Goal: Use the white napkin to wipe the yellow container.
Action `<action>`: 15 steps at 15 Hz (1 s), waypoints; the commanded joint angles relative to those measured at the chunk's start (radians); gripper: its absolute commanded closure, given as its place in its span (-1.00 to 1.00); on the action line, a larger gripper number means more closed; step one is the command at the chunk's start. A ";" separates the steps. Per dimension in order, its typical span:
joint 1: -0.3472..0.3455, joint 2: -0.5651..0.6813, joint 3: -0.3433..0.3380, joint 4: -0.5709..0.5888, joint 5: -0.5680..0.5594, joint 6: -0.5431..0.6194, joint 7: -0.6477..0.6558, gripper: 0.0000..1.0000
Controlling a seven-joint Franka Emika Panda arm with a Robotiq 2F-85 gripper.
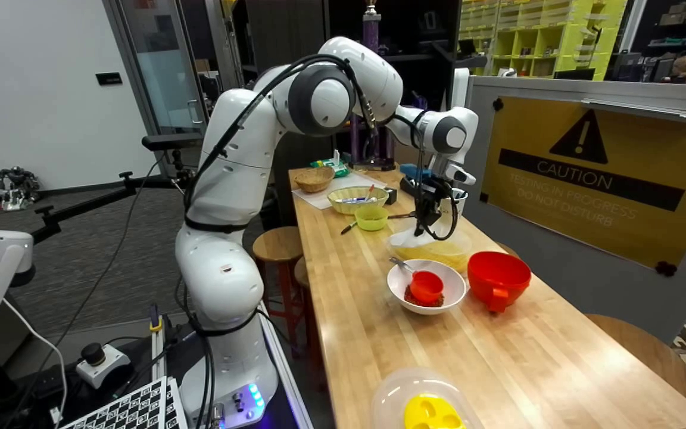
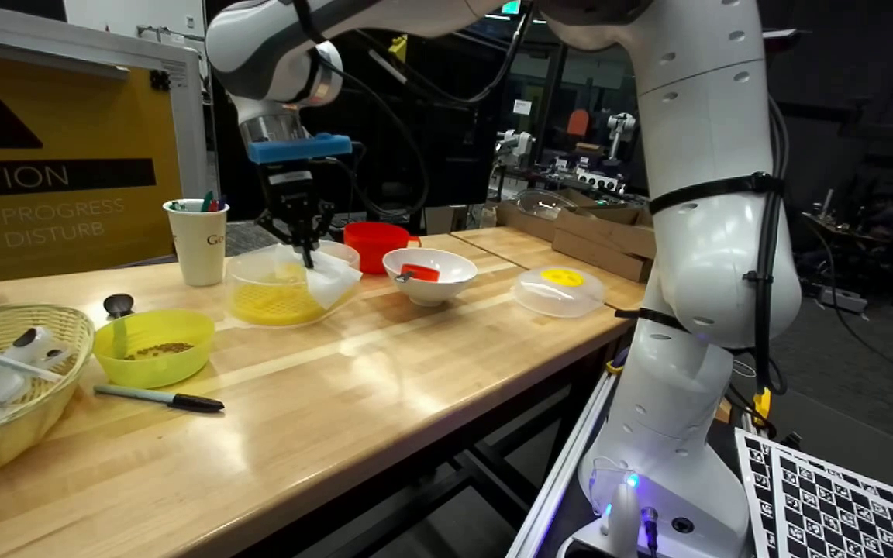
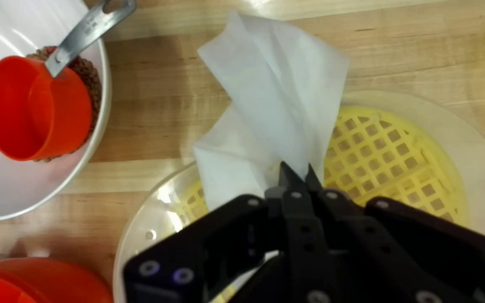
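As end effector (image 3: 296, 169) pinches napkin (image 3: 272, 105), across container (image 2: 276, 302) rim, roomy tabletop (image 2: 369, 387) to robot-side edge

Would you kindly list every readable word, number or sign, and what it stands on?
"CAUTION": yellow sign
"TESTING IN PROGRESS": same sign
"DO NOT DISTURB": same sign
"!" in a triangle: same sign
"Go", rest unreadable: cup
Too small or blurred: any marks on scoop handle, wall plate, green sign
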 commanded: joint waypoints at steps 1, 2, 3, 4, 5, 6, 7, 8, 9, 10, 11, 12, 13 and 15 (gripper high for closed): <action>0.031 -0.024 0.011 -0.044 -0.019 0.021 0.003 0.99; 0.039 -0.029 0.017 -0.050 -0.020 0.022 0.002 0.99; 0.049 -0.033 0.023 -0.054 -0.021 0.024 0.002 0.99; 0.059 -0.038 0.030 -0.059 -0.018 0.023 0.001 0.99; 0.069 -0.039 0.036 -0.059 -0.018 0.024 0.000 0.99; 0.078 -0.042 0.043 -0.062 -0.018 0.022 0.000 0.99; 0.086 -0.042 0.048 -0.062 -0.017 0.022 -0.001 0.99; 0.093 -0.043 0.053 -0.064 -0.017 0.021 -0.002 0.99; 0.098 -0.045 0.057 -0.063 -0.016 0.017 -0.003 0.99; 0.103 -0.045 0.061 -0.063 -0.017 0.017 -0.004 0.99; 0.107 -0.046 0.065 -0.063 -0.017 0.014 -0.006 0.99; 0.111 -0.045 0.067 -0.061 -0.020 0.013 -0.007 0.99; 0.114 -0.044 0.069 -0.058 -0.020 0.011 -0.007 0.99; 0.115 -0.044 0.071 -0.053 -0.018 0.006 -0.007 0.99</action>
